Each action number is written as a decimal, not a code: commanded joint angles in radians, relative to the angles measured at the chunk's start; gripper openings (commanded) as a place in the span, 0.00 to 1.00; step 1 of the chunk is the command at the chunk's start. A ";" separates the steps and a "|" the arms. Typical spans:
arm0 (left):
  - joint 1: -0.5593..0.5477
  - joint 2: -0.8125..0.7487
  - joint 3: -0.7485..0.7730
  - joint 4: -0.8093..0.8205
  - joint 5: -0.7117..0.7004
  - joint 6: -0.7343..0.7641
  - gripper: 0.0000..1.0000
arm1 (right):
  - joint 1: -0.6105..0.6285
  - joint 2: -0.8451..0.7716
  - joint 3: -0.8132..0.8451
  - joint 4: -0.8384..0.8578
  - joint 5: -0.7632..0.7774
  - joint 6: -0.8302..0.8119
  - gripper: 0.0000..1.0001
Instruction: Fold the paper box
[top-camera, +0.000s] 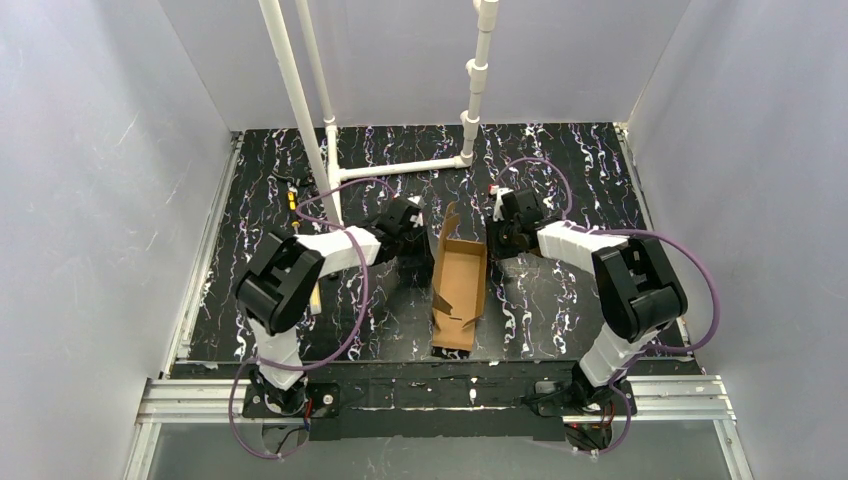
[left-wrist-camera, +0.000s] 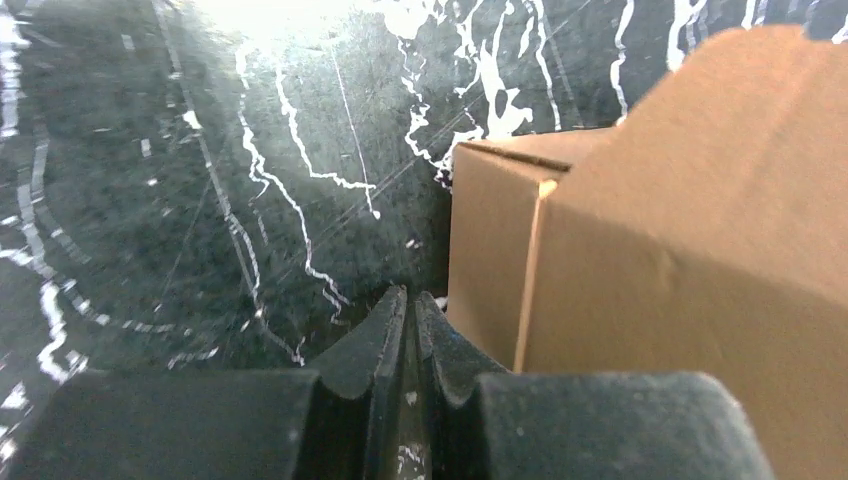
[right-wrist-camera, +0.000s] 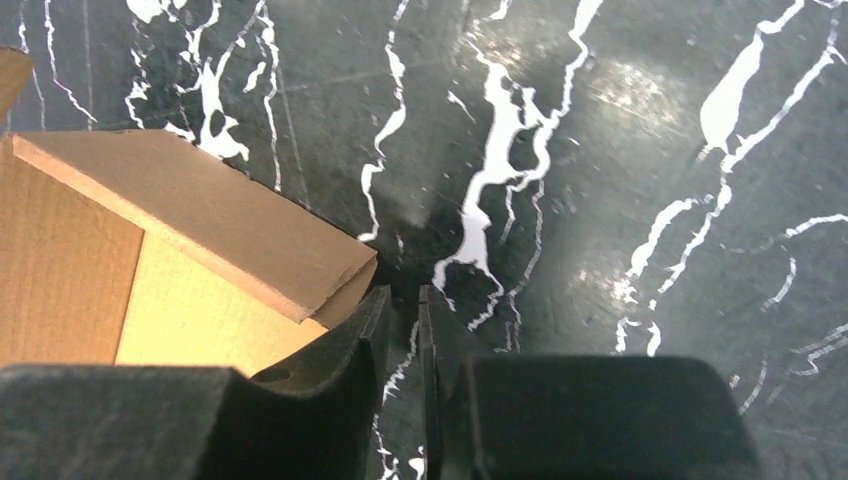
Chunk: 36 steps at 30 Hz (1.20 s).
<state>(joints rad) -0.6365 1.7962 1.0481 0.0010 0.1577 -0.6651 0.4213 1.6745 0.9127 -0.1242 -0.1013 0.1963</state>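
Note:
The paper box (top-camera: 460, 285) is brown cardboard, partly folded into an open tray, and lies at the table's middle with a flap (top-camera: 450, 222) standing up at its far end. My left gripper (top-camera: 420, 228) is just left of that far end. In the left wrist view the left gripper (left-wrist-camera: 411, 296) is shut with nothing in it, and the box wall (left-wrist-camera: 650, 240) rises close on its right. My right gripper (top-camera: 503, 232) is at the box's far right corner. The right gripper (right-wrist-camera: 403, 292) stands open by a narrow gap, empty, beside the box's folded wall (right-wrist-camera: 190, 215).
A white pipe frame (top-camera: 400, 166) lies on the far part of the black marbled table (top-camera: 560, 300), with upright pipes (top-camera: 300, 100) behind the left arm. Small bits (top-camera: 290, 195) lie at the far left. Grey walls close in both sides. A metal rail (top-camera: 440, 395) runs along the near edge.

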 joint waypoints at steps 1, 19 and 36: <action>-0.014 0.068 0.073 0.029 0.026 0.019 0.05 | 0.039 0.042 0.069 -0.018 0.033 0.015 0.24; -0.031 0.112 0.118 -0.051 0.027 0.042 0.08 | 0.131 0.064 0.126 -0.056 0.201 -0.093 0.22; 0.011 -0.420 -0.121 -0.147 0.094 0.087 0.43 | -0.090 -0.049 0.260 -0.307 -0.539 -0.823 0.98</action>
<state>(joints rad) -0.6338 1.5398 0.9836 -0.1146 0.2256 -0.5976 0.3332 1.6329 1.0645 -0.2798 -0.2501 -0.2733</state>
